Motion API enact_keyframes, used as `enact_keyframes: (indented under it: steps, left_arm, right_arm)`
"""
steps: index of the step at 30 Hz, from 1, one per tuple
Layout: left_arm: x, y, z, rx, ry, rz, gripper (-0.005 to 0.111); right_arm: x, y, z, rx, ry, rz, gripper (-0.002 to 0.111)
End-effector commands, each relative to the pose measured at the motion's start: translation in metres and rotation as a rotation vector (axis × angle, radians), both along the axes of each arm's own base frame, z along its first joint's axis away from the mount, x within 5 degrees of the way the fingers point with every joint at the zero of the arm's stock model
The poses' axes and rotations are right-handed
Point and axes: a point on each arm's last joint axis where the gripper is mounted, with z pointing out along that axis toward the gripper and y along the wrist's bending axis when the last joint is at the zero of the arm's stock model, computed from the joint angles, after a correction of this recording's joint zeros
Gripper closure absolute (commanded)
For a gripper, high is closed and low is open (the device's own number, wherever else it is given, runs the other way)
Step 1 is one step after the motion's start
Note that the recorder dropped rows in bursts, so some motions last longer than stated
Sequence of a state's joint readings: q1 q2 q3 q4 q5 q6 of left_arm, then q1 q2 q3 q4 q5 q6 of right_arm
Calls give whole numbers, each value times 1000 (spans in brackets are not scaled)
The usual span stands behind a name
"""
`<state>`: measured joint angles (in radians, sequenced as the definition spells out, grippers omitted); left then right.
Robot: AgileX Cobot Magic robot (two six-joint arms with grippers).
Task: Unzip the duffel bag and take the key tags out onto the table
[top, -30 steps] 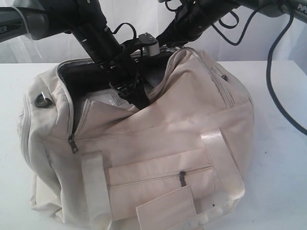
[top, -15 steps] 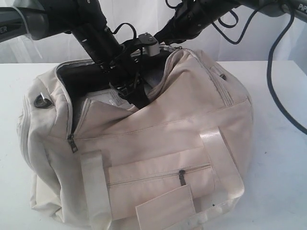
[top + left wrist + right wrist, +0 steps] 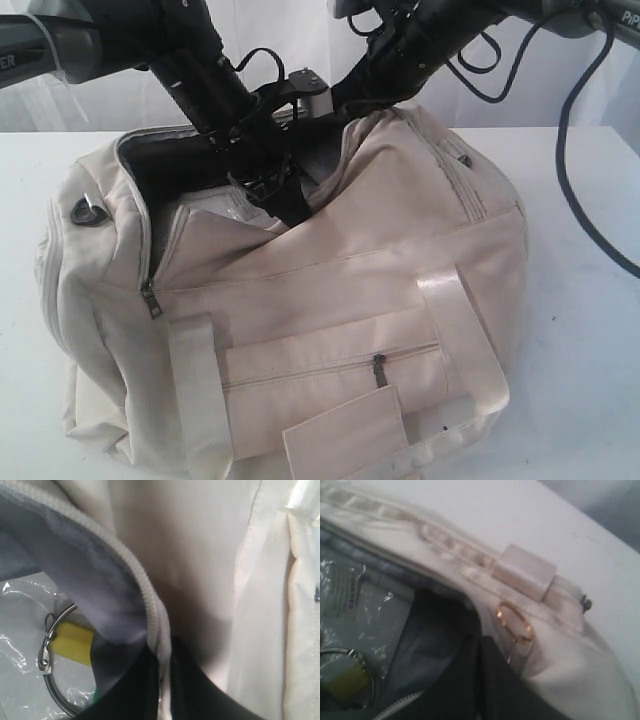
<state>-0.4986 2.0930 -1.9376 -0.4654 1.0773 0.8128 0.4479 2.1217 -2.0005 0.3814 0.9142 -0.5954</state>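
The cream duffel bag [image 3: 350, 290] lies on the white table [image 3: 580, 300] with its top zip open and grey lining showing. Both arms reach into the opening from behind. My left gripper [image 3: 162, 652] is shut on the bag's near zip edge [image 3: 150, 600], with the white zip tape pinched between the black fingers. The key tags [image 3: 75, 637] lie inside on clear plastic: a yellow tag on a metal ring, with a bit of green beside it. My right gripper [image 3: 479, 642] is shut at the bag's far rim. The yellow key tag [image 3: 347, 682] lies away from it, down inside the bag. No fabric shows between its fingers.
A gold ring [image 3: 515, 622] and a webbing loop [image 3: 524, 571] sit on the rim beside my right gripper. On the bag's front are a zipped pocket [image 3: 380, 370], two straps and a dark zip pull [image 3: 150, 300]. A black cable [image 3: 580, 200] hangs at the right.
My right arm has shifted slightly at the back rim, and the fabric there has moved with it. The left arm and the bag's front have stayed still.
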Motion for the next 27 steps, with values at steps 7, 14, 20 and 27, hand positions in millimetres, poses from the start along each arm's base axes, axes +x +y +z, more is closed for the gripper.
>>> enact_keyframes:
  steps: [7,14,20,27]
  left_arm:
    - [-4,-1,1,-11,28,-4,107]
    - [-4,-1,1,-11,28,-4,107]
    - [-4,-1,1,-11,28,-4,107]
    - [-4,-1,1,-9,31,-8,107]
  right_arm:
    - [-4,-4,22,32,-67,25,108]
    - [7,-3,30,84,-194,-36,104]
    - [16,0,5,53,-155,-35,75]
    - [24,3,-13,65,-139,-75,64]
